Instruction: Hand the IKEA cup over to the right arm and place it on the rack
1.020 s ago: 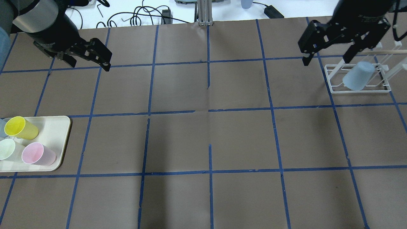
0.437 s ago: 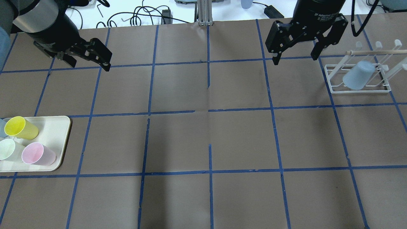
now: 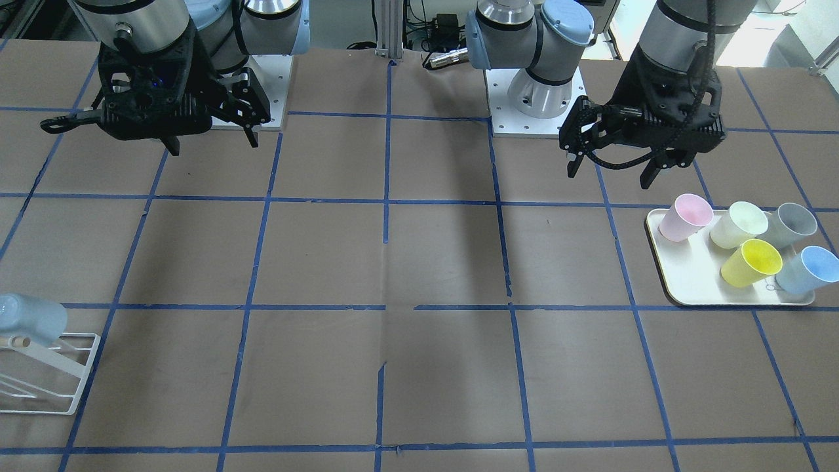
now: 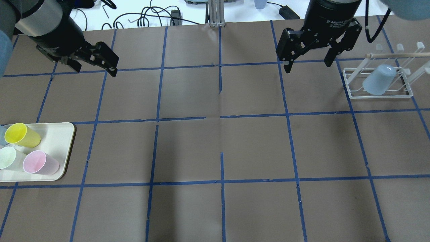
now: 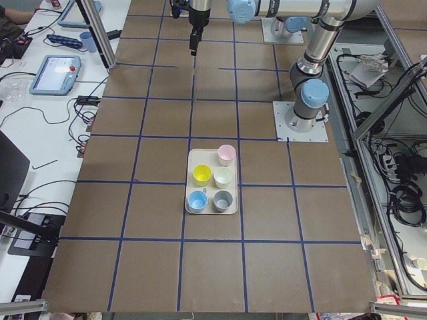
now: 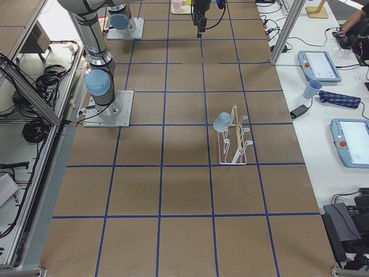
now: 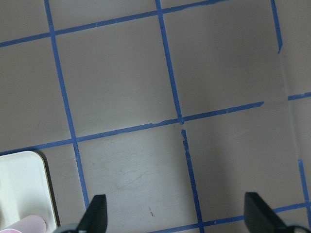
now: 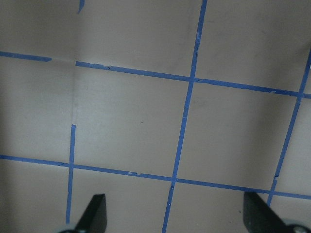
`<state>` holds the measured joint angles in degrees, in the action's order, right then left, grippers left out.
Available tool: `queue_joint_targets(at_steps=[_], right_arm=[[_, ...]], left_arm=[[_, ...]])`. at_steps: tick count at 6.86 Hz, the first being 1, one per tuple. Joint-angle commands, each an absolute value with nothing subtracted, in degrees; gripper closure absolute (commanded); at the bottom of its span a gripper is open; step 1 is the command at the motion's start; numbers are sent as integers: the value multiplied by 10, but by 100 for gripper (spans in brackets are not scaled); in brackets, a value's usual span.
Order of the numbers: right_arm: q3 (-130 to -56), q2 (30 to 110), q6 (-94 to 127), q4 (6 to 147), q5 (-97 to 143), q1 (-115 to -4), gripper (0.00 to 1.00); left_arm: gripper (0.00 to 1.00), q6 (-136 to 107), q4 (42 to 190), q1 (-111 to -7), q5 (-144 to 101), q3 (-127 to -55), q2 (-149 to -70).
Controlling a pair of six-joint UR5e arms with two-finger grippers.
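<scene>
A pale blue IKEA cup lies tilted on the prongs of the white wire rack at the far right; it also shows in the front view and the right side view. My right gripper is open and empty, in the air left of the rack and apart from it. It is at upper left in the front view. A second pale blue cup lies on the cream tray. My left gripper is open and empty, behind the tray.
The tray at the left edge also holds a yellow cup, a pink cup, a pale green cup and a grey cup. Both wrist views show brown paper with blue tape lines; the left one also shows a corner of the tray and part of the pink cup.
My right gripper has moved left, from over the rack to a spot beside it, still open and empty. The cup stays on the rack. My left arm has barely moved.
</scene>
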<state>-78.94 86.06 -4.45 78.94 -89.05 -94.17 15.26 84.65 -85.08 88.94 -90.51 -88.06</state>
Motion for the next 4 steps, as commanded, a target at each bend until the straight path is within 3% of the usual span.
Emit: queue_joint_targets(at_steps=[1,4], right_arm=[[-801,870,-46,804,-891,-942,0],[-801,870,-46,808,-891,-941,0]], left_arm=[[0,149,847,-851,889,-899,-885],[0,70,858,-853,882,-879,-897]])
